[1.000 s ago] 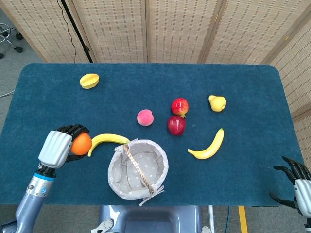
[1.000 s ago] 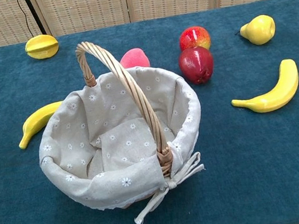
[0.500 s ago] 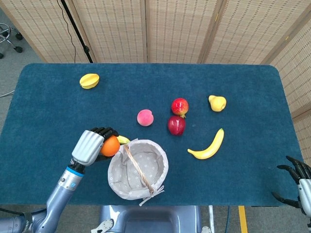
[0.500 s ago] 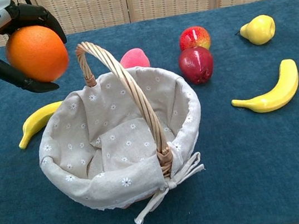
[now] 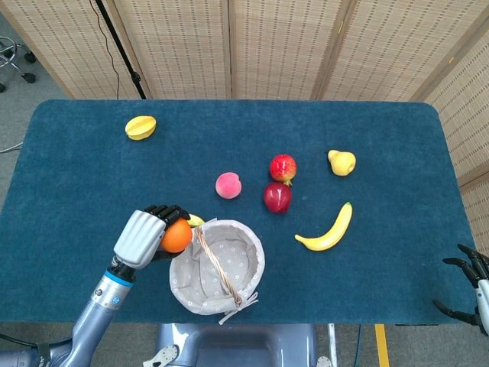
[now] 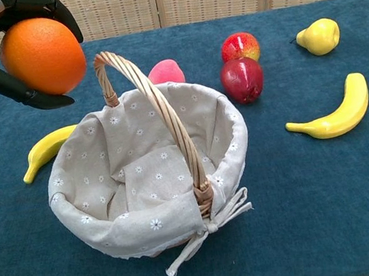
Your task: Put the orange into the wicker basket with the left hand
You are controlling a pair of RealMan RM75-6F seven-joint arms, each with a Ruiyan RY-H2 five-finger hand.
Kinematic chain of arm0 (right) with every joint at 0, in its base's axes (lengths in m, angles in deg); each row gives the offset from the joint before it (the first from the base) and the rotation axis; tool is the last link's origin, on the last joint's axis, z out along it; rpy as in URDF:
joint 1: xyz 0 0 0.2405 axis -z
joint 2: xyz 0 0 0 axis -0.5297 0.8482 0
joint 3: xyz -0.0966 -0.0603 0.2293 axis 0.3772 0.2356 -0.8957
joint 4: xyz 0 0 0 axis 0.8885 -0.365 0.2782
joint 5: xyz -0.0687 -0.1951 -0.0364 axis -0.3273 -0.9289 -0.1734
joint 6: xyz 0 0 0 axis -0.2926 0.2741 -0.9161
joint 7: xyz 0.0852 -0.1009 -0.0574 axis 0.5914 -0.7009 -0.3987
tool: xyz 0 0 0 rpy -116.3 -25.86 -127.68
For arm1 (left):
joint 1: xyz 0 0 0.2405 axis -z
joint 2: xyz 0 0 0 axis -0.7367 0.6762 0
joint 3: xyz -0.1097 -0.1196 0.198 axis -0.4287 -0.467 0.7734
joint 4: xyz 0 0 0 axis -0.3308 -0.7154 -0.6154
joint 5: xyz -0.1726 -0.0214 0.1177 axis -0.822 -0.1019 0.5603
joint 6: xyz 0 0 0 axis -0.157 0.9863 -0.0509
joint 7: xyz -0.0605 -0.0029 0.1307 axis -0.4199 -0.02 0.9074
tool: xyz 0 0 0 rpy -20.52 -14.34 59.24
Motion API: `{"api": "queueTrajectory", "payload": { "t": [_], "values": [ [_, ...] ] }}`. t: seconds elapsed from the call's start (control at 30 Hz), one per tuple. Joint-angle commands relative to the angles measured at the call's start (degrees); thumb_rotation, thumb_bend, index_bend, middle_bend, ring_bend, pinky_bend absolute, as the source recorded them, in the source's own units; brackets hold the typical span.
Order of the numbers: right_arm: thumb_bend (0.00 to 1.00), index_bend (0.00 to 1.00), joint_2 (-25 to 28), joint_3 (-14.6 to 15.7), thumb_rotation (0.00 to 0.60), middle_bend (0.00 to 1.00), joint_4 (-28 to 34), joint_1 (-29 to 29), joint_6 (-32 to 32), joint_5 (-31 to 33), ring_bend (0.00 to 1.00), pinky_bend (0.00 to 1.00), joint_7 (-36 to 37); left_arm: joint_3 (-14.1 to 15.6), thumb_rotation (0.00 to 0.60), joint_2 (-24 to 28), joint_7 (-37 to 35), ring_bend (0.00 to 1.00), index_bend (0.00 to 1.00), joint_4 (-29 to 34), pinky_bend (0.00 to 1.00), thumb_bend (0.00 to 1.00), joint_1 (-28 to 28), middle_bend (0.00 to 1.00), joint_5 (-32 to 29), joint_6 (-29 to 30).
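Note:
My left hand grips the orange and holds it in the air just left of the wicker basket. In the chest view the orange hangs above the basket's left rim, with dark fingers wrapped over and under it. The basket has a flowered cloth lining and a wicker handle arching across it; nothing lies inside. My right hand hovers over the table's front right corner, fingers spread and holding nothing.
A banana lies just left of the basket, mostly hidden under my hand in the head view. Beyond the basket are a peach, two red apples, a pear, a second banana and a yellow starfruit.
My left hand carried the orange rightward from the table's left side to the basket's left rim. The right hand slid a little further toward the corner.

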Motion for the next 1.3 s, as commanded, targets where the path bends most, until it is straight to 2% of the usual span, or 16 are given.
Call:
{"api": "queueTrajectory", "payload": {
  "t": [0.03, 0.4, 0.73, 0.87, 0.93, 1.03, 1.1, 1.2, 1.3],
  "values": [
    [0.00, 0.28, -0.2, -0.3, 0.600, 0.10, -0.5, -0.1, -0.7, 0.8, 0.10, 0.07, 0.3, 1.2, 0.600, 0.3, 0.6, 0.54, 0.68, 1.7, 0.54, 0.26, -0.6, 0.60, 1.5, 0.4],
    [0.00, 0.28, -0.5, -0.8, 0.600, 0.10, -1.7, -0.3, -1.9, 2.1, 0.10, 0.07, 1.4, 5.8, 0.600, 0.4, 2.8, 0.54, 0.68, 5.4, 0.54, 0.26, -3.5, 0.60, 6.8, 1.7],
    [0.00, 0.28, -0.6, -0.9, 0.600, 0.10, -1.8, -0.4, -2.3, 2.1, 0.10, 0.07, 1.6, 5.9, 0.600, 0.2, 1.0, 0.51, 0.67, 5.0, 0.54, 0.26, -3.6, 0.59, 6.2, -0.9],
    [0.00, 0.28, -0.6, -0.9, 0.600, 0.10, -2.0, -0.4, -2.4, 2.3, 0.10, 0.07, 1.9, 6.3, 0.600, 0.9, -1.2, 0.46, 0.63, 4.6, 0.52, 0.24, -3.0, 0.53, 6.1, -3.1],
    [0.00, 0.28, -0.6, -0.9, 0.600, 0.10, -2.0, -0.4, -2.5, 2.2, 0.10, 0.07, 2.0, 6.6, 0.600, 1.8, -2.4, 0.39, 0.57, 4.7, 0.46, 0.21, -2.4, 0.44, 5.7, -4.8],
    [0.00, 0.28, -0.6, -1.0, 0.600, 0.10, -2.1, -0.4, -2.5, 2.2, 0.10, 0.07, 2.1, 7.1, 0.600, 3.6, -3.6, 0.21, 0.33, 5.3, 0.24, 0.11, -1.5, 0.23, 5.3, -7.3],
    [0.00, 0.28, -0.6, -1.0, 0.600, 0.10, -2.1, -0.4, -2.6, 2.3, 0.10, 0.07, 2.2, 7.4, 0.600, 5.0, -4.0, 0.06, 0.13, 5.9, 0.06, 0.04, -1.0, 0.07, 5.2, -8.7],
    [0.00, 0.28, -0.6, -1.1, 0.600, 0.10, -2.2, -0.4, -2.8, 2.5, 0.10, 0.07, 2.6, 8.0, 0.600, 7.5, -3.8, 0.00, 0.01, 7.2, 0.00, 0.00, -0.8, 0.00, 5.2, -9.8],
    [0.00, 0.28, -0.6, -1.1, 0.600, 0.10, -2.4, -0.5, -3.0, 2.5, 0.10, 0.07, 2.8, 8.4, 0.600, 9.4, -4.3, 0.00, 0.00, 8.5, 0.00, 0.00, -1.1, 0.00, 5.8, -9.8]
  ]
}}
